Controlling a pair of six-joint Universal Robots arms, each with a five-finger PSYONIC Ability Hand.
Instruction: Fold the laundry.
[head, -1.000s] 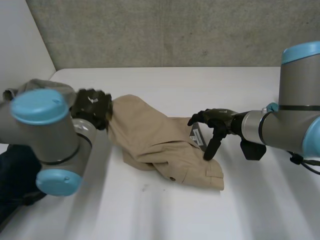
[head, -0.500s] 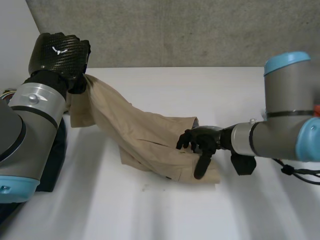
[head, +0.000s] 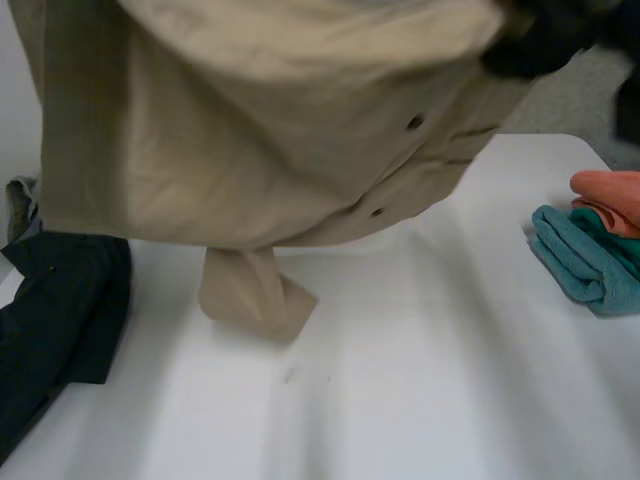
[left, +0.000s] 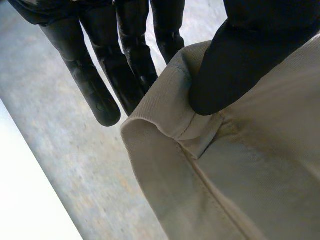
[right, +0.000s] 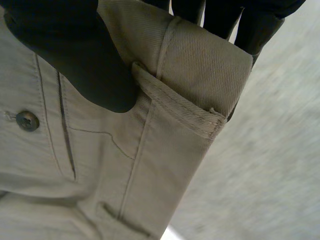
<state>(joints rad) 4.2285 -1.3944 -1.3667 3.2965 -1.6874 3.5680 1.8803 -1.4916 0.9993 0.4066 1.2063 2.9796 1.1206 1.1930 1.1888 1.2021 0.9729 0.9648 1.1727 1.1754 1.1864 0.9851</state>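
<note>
You have the beige trousers (head: 250, 130) held up high, spread between both hands, close in front of the head camera. Your left hand (left: 245, 50) pinches a folded edge of the waistband between thumb and fingers. Your right hand (right: 70, 55) grips the waistband the same way, thumb pressed on the cloth near a button (right: 27, 120). One trouser leg hangs down, and its end rests crumpled on the white desk (head: 430, 390). A dark garment (head: 60, 310) lies at the desk's left side; a teal towel (head: 585, 255) and an orange cloth (head: 612, 192) lie together at its right
</note>
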